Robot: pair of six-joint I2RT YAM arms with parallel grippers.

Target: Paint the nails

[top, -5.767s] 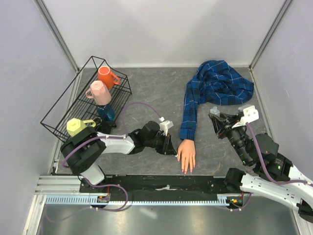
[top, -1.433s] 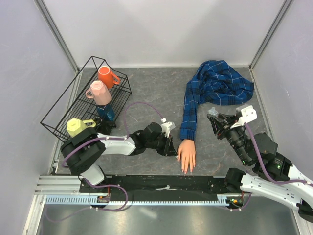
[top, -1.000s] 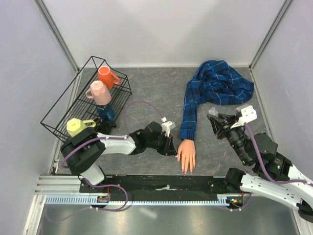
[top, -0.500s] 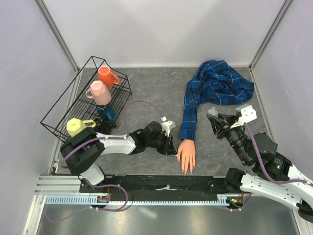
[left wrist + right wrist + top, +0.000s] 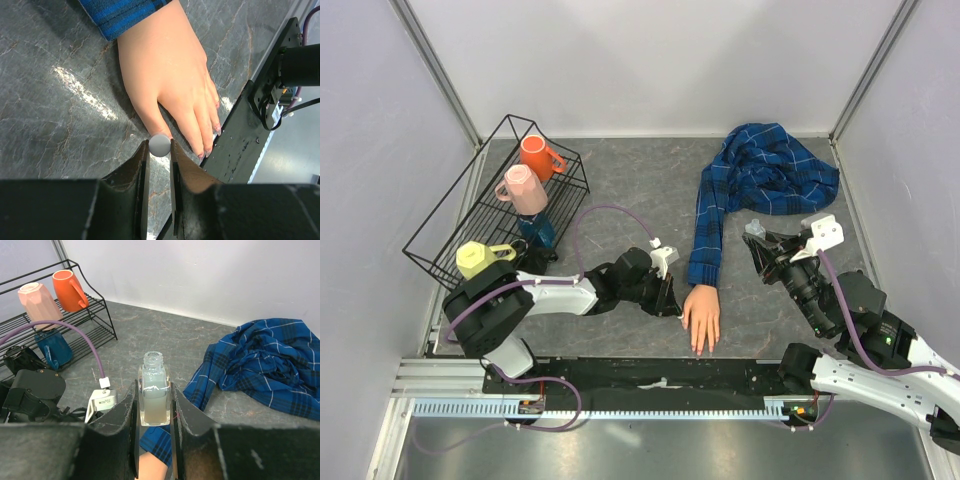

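Observation:
A pale peach mannequin hand (image 5: 701, 315) with a blue plaid sleeve (image 5: 705, 235) lies palm down near the front edge. My left gripper (image 5: 672, 305) is low at the hand's thumb side, shut on a round white brush cap (image 5: 160, 145). In the left wrist view the cap sits right over the thumb tip of the hand (image 5: 165, 75) and hides the thumb nail. The other nails (image 5: 218, 131) show a pale pink tint. My right gripper (image 5: 757, 240) is raised to the right of the sleeve, shut on an uncapped clear bottle (image 5: 153, 395) of pale liquid.
A black wire rack (image 5: 470, 215) at the left holds an orange mug (image 5: 537, 156), a pink mug (image 5: 520, 187) and a yellow mug (image 5: 477, 258). The bunched plaid shirt (image 5: 775, 170) lies at the back right. A black strip (image 5: 650, 375) runs just beyond the hand's nails.
Over the last second nothing has visibly moved. Since the earliest frame the left gripper has shifted slightly at the thumb and the right gripper with the bottle has edged a little left.

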